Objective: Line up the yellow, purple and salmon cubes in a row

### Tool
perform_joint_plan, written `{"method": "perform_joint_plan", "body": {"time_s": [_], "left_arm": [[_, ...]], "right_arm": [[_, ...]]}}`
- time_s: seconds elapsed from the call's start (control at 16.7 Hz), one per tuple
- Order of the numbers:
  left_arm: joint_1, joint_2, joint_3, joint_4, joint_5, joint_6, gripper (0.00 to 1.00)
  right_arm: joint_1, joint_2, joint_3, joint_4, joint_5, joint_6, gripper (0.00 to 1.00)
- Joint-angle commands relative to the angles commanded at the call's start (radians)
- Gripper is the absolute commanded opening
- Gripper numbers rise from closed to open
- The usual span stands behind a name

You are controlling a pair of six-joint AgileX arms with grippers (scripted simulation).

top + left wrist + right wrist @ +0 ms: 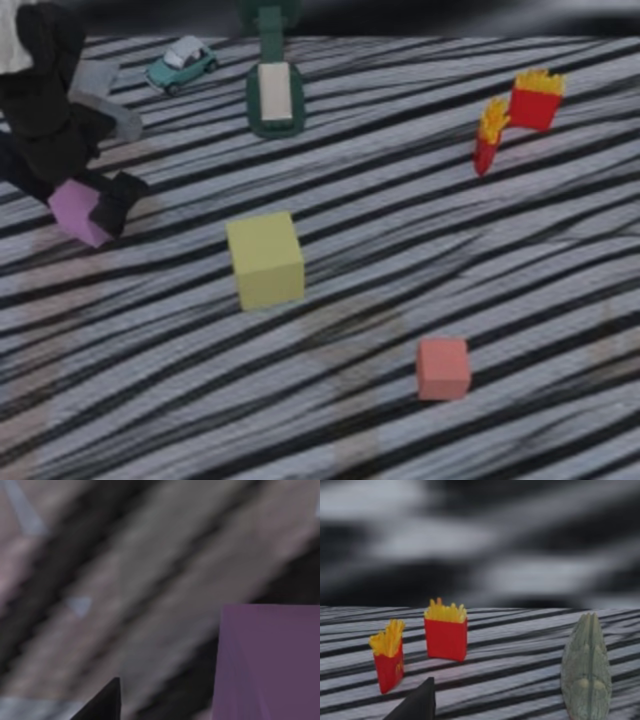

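Observation:
The purple cube [78, 212] [270, 665] is at the table's far left, under my left arm. My left gripper [90, 205] [200, 702] is open around it; one dark finger [115, 200] is against the cube's right side. In the left wrist view the other fingertip [107, 702] stands clear of the cube, with a gap between them. The large yellow cube [265, 260] rests near the middle of the table. Toward the front right lies the small salmon cube [443, 368]. My right gripper [470, 707] is outside the top view, open and holding nothing, with one finger [417, 702] showing.
Two red fries cartons [535, 98] [489, 135] stand at the back right, also in the right wrist view [446, 632] [389, 657]. A teal toy car [183, 62] and a green object with a white top [275, 95] are at the back. A grey-green pointed object [586, 667] stands near the right gripper.

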Motion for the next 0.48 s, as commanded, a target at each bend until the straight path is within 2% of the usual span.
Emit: {"method": "perform_joint_plan", "body": {"time_s": [0.48], "left_arm": [[0.0,0.0,0.0,0.0,0.0,0.0,0.17]], "right_arm": [[0.0,0.0,0.0,0.0,0.0,0.0,1.0]]}}
